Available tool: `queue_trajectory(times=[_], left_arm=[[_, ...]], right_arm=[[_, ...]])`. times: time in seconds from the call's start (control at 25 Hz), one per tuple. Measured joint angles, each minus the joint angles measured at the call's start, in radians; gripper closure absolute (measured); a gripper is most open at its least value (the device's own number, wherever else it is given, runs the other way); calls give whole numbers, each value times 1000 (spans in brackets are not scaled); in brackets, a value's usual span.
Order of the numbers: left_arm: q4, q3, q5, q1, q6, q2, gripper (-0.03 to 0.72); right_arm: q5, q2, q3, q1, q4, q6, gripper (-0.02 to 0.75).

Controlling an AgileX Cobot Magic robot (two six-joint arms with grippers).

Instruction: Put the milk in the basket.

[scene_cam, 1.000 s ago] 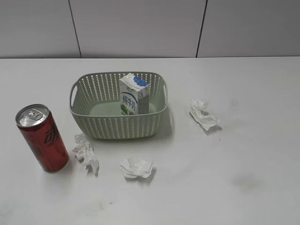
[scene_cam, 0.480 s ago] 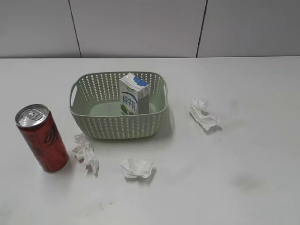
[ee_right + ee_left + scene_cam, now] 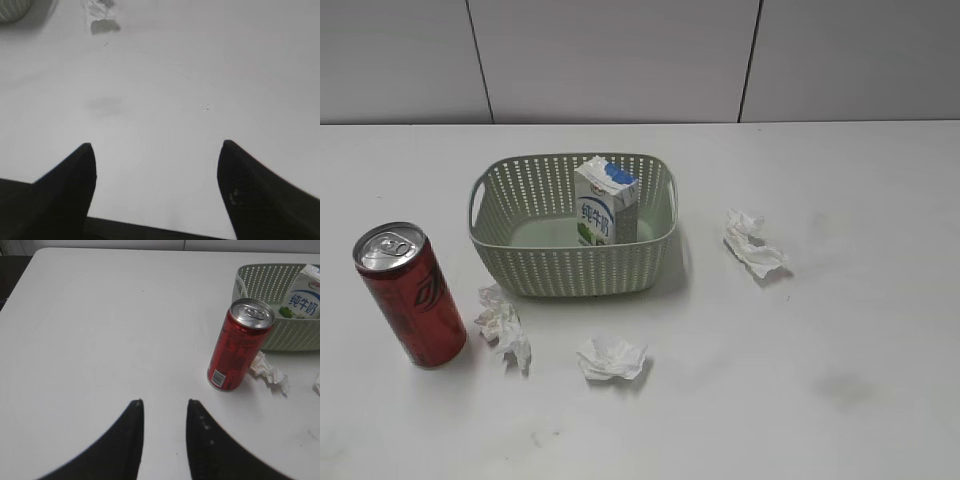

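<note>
Both pincers are off the goods. Left pincer (image 3: 164, 407) hovers high over bare tabletop (image 3: 100, 330) with its two dark fingers spread a modest gap and nothing between them; right pincer (image 3: 156, 150) is splayed much wider, also empty, above a blank patch with a faint smudge. Neither arm shows in the exterior view.

From where I stand, the milk (image 3: 605, 203) is standing upright inside the basket (image 3: 570, 265), toward its right half, blue top poking above the rim. The left wrist view catches the same carton behind the perforated wall. So the placing looks done to me, and the step in hand seems to be simply backing away and parking.

To do that well, I'd say keep the left arm clear of the red soda can (image 3: 410, 295), which stands tall and narrow near the basket's left end and would tip at a light brush. In the left wrist view it sits ahead and to the right of the fingers, so any retreat should go straight back, not sweeping right. Crumpled tissues lie about: one (image 3: 504, 326) just beside the can, one (image 3: 611, 357) in front of the basket, one (image 3: 752, 243) to its right. They are harmless, but dragging them could nudge the basket. No need to touch the carton again; it looks steady.
</note>
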Motion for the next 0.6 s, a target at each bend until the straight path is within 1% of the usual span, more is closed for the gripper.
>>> queue_trajectory(times=[0.16,0.28,0.6], left_arm=[[0,0,0,0,0,0,452],[-1,0,-1,0,0,0,452],[-1,0,0,0,0,0,452]], right_arm=[[0,-117,0,-79,2,0,143],[0,-153,0,-120,10,0,145],[-2,-155,0,-129,31,0,149]])
